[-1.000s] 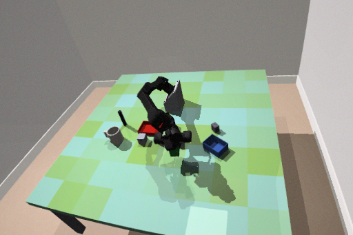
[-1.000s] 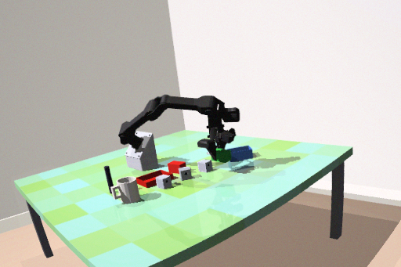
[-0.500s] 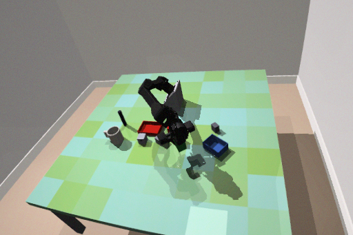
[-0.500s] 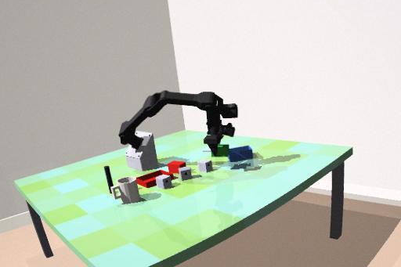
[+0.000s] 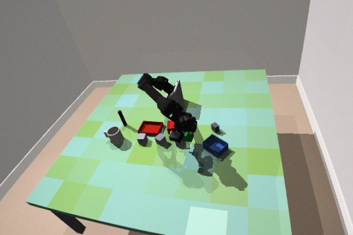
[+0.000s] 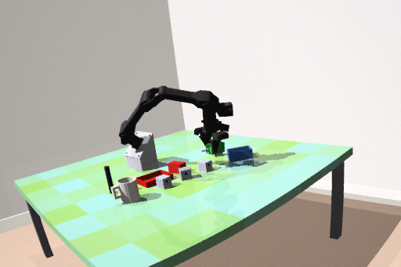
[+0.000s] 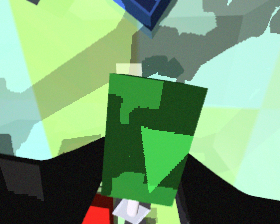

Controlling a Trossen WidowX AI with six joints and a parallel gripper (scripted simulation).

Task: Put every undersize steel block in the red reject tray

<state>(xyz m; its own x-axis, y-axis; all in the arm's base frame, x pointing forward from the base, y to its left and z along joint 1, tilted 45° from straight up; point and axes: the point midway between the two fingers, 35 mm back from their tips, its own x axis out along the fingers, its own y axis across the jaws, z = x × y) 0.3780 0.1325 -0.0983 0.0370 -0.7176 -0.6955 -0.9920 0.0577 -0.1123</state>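
Note:
My gripper (image 5: 185, 134) (image 6: 214, 146) (image 7: 143, 141) is shut on the green gauge (image 5: 188, 136) (image 6: 220, 147) (image 7: 126, 150), held above the table. A pale pin (image 6: 204, 150) (image 7: 133, 206) sticks out at one end. Three grey steel blocks stand in a row: one (image 5: 142, 138) (image 6: 163, 182) near the mug, a middle one (image 5: 160, 139) (image 6: 185, 174), and a third (image 6: 204, 166), mostly hidden by the gripper in the top view. A fourth small dark block (image 5: 215, 127) stands behind the blue tray. The red tray (image 5: 138, 129) (image 6: 146, 183) shows no block inside.
A blue tray (image 5: 210, 148) (image 6: 236, 155) (image 7: 150, 22) stands beyond the gauge. A solid red block (image 5: 171, 126) (image 6: 176, 167) is beside the red tray. A grey mug (image 5: 116, 138) (image 6: 129, 191) and an upright black cylinder (image 5: 122, 118) (image 6: 108, 178) stand at the row's other end.

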